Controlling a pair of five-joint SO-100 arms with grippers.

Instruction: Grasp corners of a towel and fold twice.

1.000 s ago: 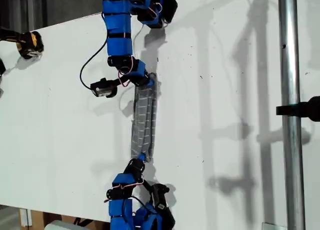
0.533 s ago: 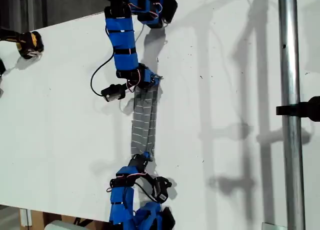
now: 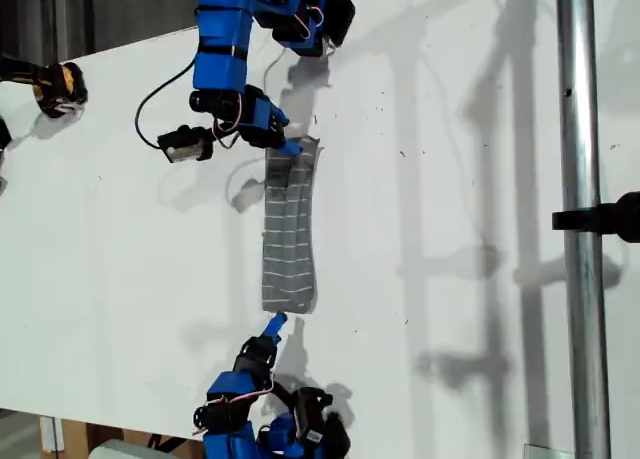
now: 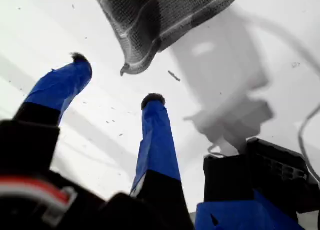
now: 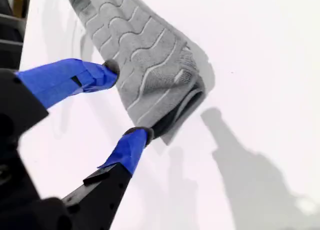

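Note:
The towel (image 3: 288,234) lies on the white table (image 3: 450,159) as a long narrow folded strip, grey with thin white stripes. My first gripper (image 3: 288,146) is at the strip's far end, by its corner on the exterior view's left. In the first wrist view this gripper (image 4: 117,80) is open, and the towel's curled corner (image 4: 127,67) lies just beyond its fingertips. My second gripper (image 3: 274,324) sits just short of the strip's near end. It is open (image 5: 125,100), with the fingertips (image 5: 141,136) at the edges of the folded towel end (image 5: 185,99).
A yellow and black object (image 3: 60,87) sits at the table's edge on the exterior view's left. A metal pole (image 3: 580,229) with a black clamp (image 3: 610,217) runs down the exterior view's right. The arms' bases (image 3: 300,19) stand at the far and near table edges.
Both grippers have let go of the towel's ends. The first has swung toward the exterior view's upper left, the second has backed toward the near edge. The strip now rests on the table.

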